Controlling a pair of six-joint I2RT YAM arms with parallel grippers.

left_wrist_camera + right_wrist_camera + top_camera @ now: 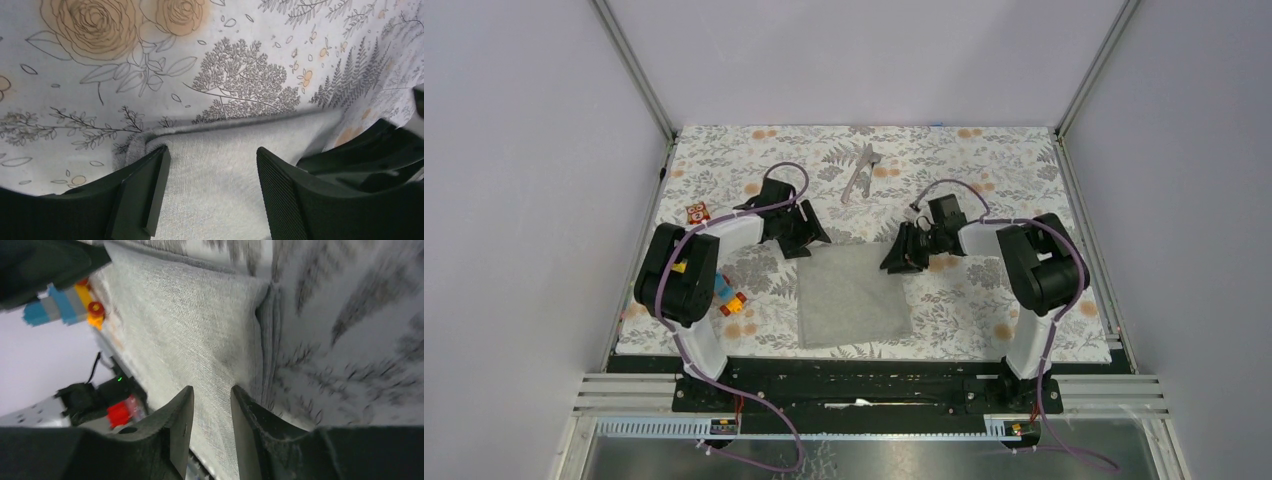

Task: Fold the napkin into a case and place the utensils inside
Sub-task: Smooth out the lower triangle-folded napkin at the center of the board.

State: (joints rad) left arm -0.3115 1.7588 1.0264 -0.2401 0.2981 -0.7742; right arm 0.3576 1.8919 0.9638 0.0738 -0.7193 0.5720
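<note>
The grey napkin (852,295) lies flat on the floral tablecloth as a near-square, its near edge close to the table's front. The silver utensils (861,172) lie together at the far middle of the table, away from both arms. My left gripper (802,240) is open over the napkin's far-left corner. In the left wrist view its gripper (210,165) straddles the napkin (220,145) just behind the far hem. My right gripper (904,258) is at the far-right corner. In the right wrist view that gripper (212,397) stands narrowly open over the napkin (190,315) near its right edge, holding nothing.
A toy block (697,212) lies left of the left gripper. More colourful blocks (729,298) lie by the left arm's base and also show in the right wrist view (65,302). The tablecloth (984,160) covers the table. Frame posts stand at the far corners.
</note>
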